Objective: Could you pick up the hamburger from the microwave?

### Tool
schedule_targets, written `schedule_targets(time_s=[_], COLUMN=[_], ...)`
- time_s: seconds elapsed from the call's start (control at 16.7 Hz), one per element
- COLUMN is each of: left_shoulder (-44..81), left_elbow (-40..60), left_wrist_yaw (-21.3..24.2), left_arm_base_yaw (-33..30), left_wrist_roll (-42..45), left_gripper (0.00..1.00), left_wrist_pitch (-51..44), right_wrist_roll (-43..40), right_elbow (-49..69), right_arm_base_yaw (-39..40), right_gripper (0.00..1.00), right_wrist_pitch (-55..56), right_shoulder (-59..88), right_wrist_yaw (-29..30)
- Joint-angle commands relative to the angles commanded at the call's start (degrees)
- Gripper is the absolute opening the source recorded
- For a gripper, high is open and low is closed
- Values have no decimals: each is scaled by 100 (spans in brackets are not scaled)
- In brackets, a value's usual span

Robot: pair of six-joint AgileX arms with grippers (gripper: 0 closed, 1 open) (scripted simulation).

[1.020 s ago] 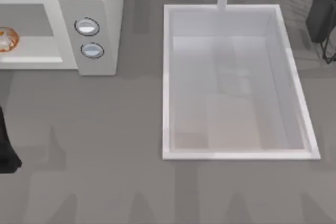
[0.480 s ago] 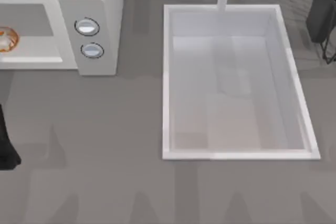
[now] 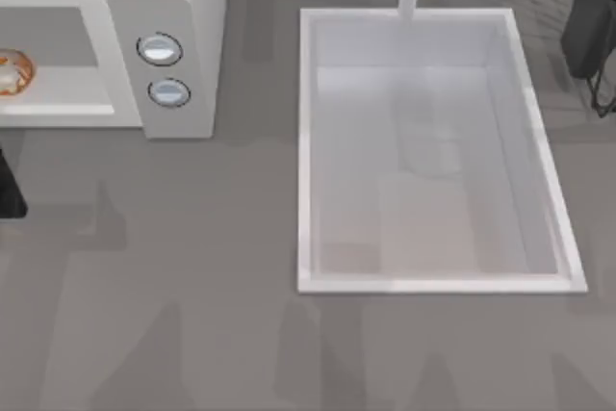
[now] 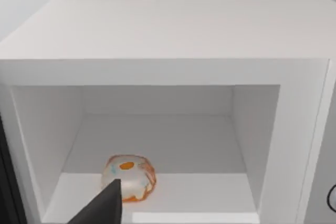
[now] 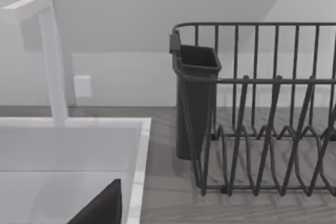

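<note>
The microwave [image 3: 164, 40] sits at the table's far left, its door open, with 2 round knobs [image 3: 160, 49] on its panel. The hamburger [image 3: 13, 72] lies on the cavity floor near the front lip, toward the cavity's left side; the left wrist view shows it [image 4: 129, 177] resting alone there, touching nothing else. The left arm [image 3: 10, 185] shows as a dark shape at the table's left edge, just in front of the microwave opening. One dark fingertip [image 4: 105, 205] of the left gripper points at the hamburger, apparently short of it, and I cannot tell whether that claw is open or closed. The sink [image 3: 308, 141] fills the table's middle, and a dark dish rack [image 5: 262, 108] stands beside it at the right.
</note>
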Motion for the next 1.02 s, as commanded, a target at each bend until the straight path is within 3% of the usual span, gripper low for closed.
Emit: schedule_targets(time_s=[1.02], left_shoulder=[9378], left_elbow=[3956], left_wrist_yaw=[877], left_arm_base_yaw=[760], left_wrist_roll=[342], left_gripper=[100], left_wrist_pitch=[4069], right_wrist_roll=[0], right_elbow=[0], right_arm_base_yaw=[0], right_gripper=[100], right_wrist_pitch=[0], right_shoulder=[0], right_wrist_yaw=[0])
